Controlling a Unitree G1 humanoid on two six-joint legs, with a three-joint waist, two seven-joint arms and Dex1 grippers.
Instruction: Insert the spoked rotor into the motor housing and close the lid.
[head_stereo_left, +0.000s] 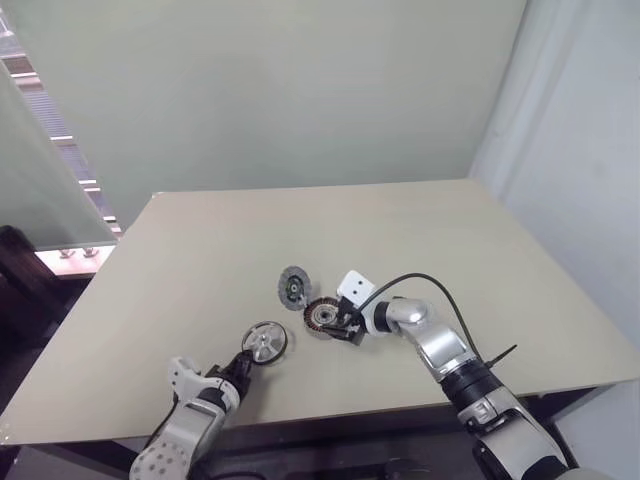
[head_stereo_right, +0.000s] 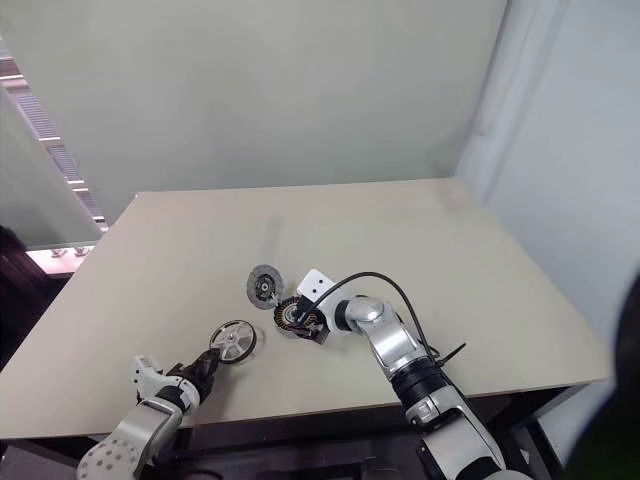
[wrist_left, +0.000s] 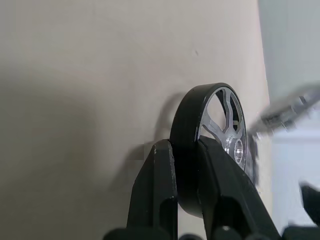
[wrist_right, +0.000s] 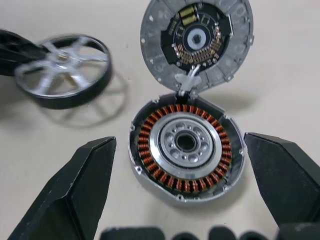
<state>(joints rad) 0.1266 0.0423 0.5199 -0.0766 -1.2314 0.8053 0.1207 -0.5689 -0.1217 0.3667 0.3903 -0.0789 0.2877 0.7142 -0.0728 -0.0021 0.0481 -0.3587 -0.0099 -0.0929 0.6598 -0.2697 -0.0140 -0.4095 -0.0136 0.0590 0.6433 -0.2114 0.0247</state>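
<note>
Silver-spoked, dark-rimmed wheel: the spoked rotor, near-left on the tan table, pinched at its rim by the left gripper, whose fingers close on either side of the thick band. Judged rigid, dense for its size and smooth-walled; a rim grip looks the only workable hold, and it may twist in the pinch if tilted. Whether it rests on the table or hangs just clear cannot be told.

Copper-wound cup: the motor housing, mid-table, right of the rotor and close beside it. Windings judged delicate; take it by the outer wall only.

Dull grey disc: the lid, just beyond the housing, apparently joined at a small hinge-like link; circuit face up. The nature of that link is hard to make out.

Right gripper: spread wide, one finger to each side of the housing, not touching it.
</note>
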